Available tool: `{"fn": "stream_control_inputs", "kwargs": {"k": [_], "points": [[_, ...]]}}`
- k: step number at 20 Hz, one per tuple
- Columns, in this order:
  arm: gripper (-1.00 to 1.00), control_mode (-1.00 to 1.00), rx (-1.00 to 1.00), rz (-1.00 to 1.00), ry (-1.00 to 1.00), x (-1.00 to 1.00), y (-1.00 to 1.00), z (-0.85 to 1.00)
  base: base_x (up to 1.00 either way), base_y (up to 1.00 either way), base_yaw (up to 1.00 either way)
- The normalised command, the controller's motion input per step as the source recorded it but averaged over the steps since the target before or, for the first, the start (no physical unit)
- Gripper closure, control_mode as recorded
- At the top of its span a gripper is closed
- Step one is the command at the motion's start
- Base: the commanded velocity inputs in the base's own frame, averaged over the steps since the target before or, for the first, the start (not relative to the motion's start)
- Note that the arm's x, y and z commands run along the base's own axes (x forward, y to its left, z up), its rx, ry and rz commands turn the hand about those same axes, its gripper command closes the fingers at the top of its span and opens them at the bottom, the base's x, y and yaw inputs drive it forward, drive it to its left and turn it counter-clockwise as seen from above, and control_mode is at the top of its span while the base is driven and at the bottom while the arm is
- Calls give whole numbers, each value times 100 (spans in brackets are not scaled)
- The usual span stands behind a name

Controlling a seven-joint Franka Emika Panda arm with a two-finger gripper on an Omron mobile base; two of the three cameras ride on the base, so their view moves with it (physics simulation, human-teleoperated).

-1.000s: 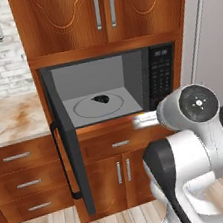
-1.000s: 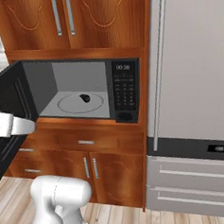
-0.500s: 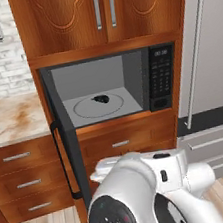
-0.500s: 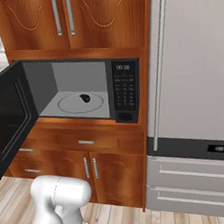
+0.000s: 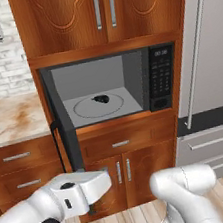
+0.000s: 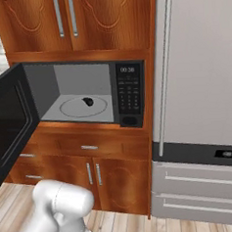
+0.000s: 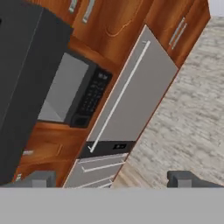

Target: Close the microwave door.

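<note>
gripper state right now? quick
Gripper: open, fingers spread wide with nothing between them, beside the open microwave door.

A tall grey fridge (image 6: 203,67) fills the 3 o'clock side of the right base view, its long vertical handle (image 6: 164,75) near its left edge and a dark band with a small display (image 6: 229,153) at about 4 o'clock. Brown upper cabinet doors (image 5: 103,11) sit at 12 o'clock in the left base view, drawers and lower doors (image 5: 123,170) at 6. A marbled countertop (image 5: 11,118) lies at 9 o'clock beneath white brick wall (image 5: 3,66).
</note>
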Motion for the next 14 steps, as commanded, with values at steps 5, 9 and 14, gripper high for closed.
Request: {"fn": "stream_control_inputs", "kwargs": {"k": [5, 9, 14], "points": [[-100, -100, -31, -12, 1, 94, 82, -48, 0, 0, 0], [-100, -100, -21, -7, 5, 97, 71, -38, 0, 0, 0], [-100, -100, -16, -2, 3, 100, 48, -33, 0, 0, 0]]}}
